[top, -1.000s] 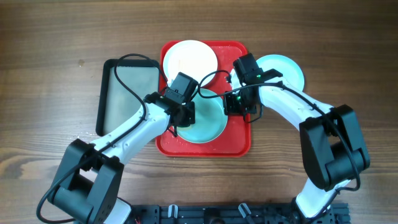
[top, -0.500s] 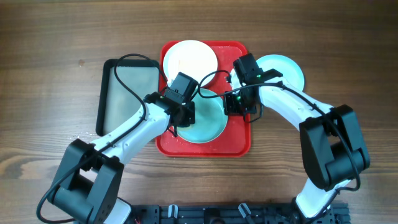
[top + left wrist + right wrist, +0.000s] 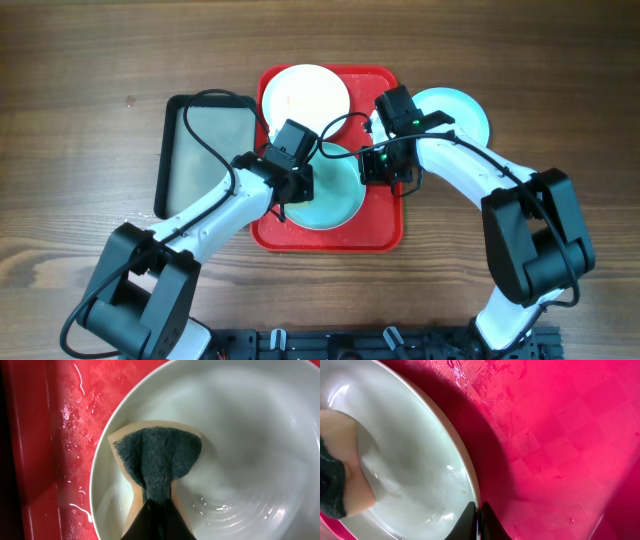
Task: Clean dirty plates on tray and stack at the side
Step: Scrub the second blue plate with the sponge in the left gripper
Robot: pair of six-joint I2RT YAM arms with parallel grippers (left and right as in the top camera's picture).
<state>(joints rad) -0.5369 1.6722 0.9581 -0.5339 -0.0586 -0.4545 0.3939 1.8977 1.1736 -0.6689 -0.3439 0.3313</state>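
Note:
A light turquoise plate [image 3: 335,200] lies on the red tray [image 3: 385,225]. My left gripper [image 3: 297,183] is shut on a tan sponge with a dark green scrub pad [image 3: 157,457] and presses it into that plate [image 3: 250,435]. My right gripper [image 3: 375,170] is shut on the plate's right rim [image 3: 470,480], one finger inside and one outside. A white plate [image 3: 305,92] sits at the tray's far end. A second turquoise plate [image 3: 462,110] rests on the table right of the tray, partly under my right arm.
A dark grey-black tray [image 3: 200,150] lies left of the red tray. The red tray floor is wet with droplets [image 3: 75,405]. Both arms cross over the red tray's middle.
My left gripper with the sponge has shifted very slightly on the plate. The right arm has not moved.

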